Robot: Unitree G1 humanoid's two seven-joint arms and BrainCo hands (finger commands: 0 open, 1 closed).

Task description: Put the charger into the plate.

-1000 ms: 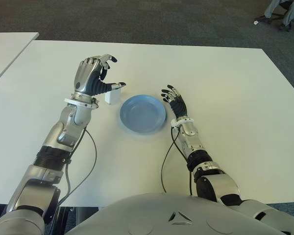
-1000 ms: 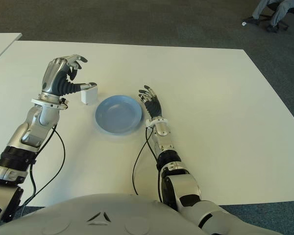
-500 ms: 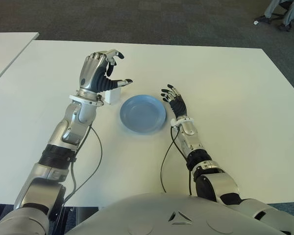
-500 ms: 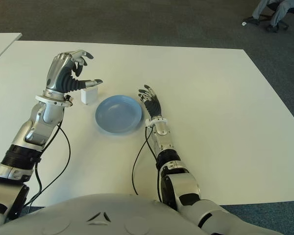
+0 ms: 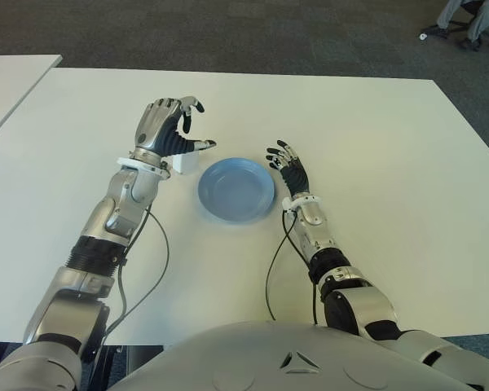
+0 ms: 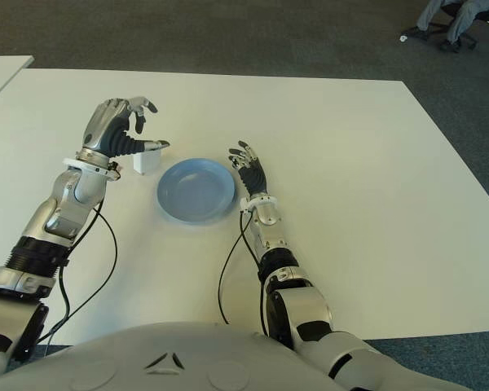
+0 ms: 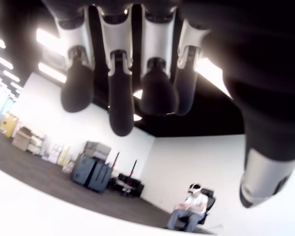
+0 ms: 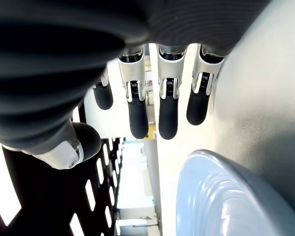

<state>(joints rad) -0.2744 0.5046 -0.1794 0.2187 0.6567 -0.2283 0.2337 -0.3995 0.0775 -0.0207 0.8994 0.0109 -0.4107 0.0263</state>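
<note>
Hovering over the half-hidden charger (image 5: 187, 162) beside the plate (image 5: 236, 189), the left robot hand (image 5: 167, 130) holds nothing, fingers relaxed.

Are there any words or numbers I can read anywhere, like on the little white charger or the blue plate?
No, there is none to read.
The charger: plain white, no marking shows.
The plate: plain blue, no words.
The left hand, over the charger, and the right hand, beside the plate: no labels show.
The boxes seen in the left wrist view: too far off to read.
</note>
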